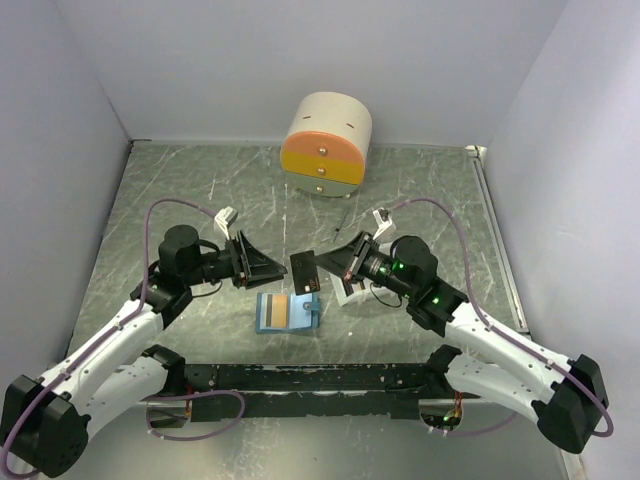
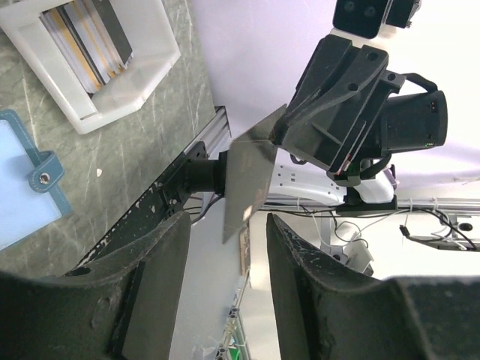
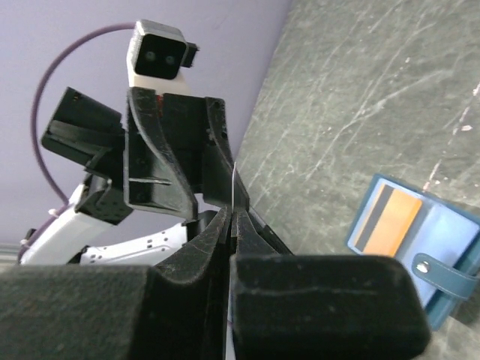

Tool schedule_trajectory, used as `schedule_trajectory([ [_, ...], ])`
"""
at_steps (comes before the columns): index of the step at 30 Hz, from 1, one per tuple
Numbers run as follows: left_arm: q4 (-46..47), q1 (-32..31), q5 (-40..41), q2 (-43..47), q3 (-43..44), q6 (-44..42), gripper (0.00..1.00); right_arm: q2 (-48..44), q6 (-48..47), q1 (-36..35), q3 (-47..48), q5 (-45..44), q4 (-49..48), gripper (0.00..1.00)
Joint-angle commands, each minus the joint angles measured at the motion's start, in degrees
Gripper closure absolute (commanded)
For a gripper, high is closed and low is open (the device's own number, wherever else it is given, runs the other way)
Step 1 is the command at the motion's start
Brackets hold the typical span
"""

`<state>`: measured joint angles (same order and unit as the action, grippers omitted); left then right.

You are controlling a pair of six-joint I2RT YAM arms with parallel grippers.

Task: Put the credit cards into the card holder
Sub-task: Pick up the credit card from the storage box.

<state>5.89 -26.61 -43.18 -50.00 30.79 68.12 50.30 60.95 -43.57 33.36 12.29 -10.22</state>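
right hand: pinching dark card | card holder: cut off

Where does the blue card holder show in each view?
Top external: the card holder lies at centre, slightly low.
Left wrist: left edge, cut off.
Right wrist: lower right.
Shared landmark: the dark card in the right gripper.

card holder: light blue, darker tab | card, centre frame: dark brown-black | table: grey-green (white-veined marble pattern)
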Motion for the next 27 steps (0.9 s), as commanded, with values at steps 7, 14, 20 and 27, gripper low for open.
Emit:
schedule_trajectory([
  [7, 9.3, -0.8, -2.6, -1.5, -3.0, 3.8, 0.44, 1.9, 4.9, -0.4, -1.6, 3.1, -8.8, 1.00],
  [14, 10.9, -1.1, -3.3, -2.0, -3.4, 4.0, 0.60, 3.1, 4.7, -1.0, -1.5, 2.5, -8.6, 1.00],
  [20, 11.1, -1.0, -2.7, -1.5, -4.1, 3.7, 0.72, 4.3, 4.7, -1.7, -1.5, 2.2, -7.7, 1.00],
  [27, 13.7, -1.1, -3.1, -2.3, -5.0, 4.7, 0.86, 5.9, 5.3, -3.3, -1.7, 1.3, -8.9, 1.00],
])
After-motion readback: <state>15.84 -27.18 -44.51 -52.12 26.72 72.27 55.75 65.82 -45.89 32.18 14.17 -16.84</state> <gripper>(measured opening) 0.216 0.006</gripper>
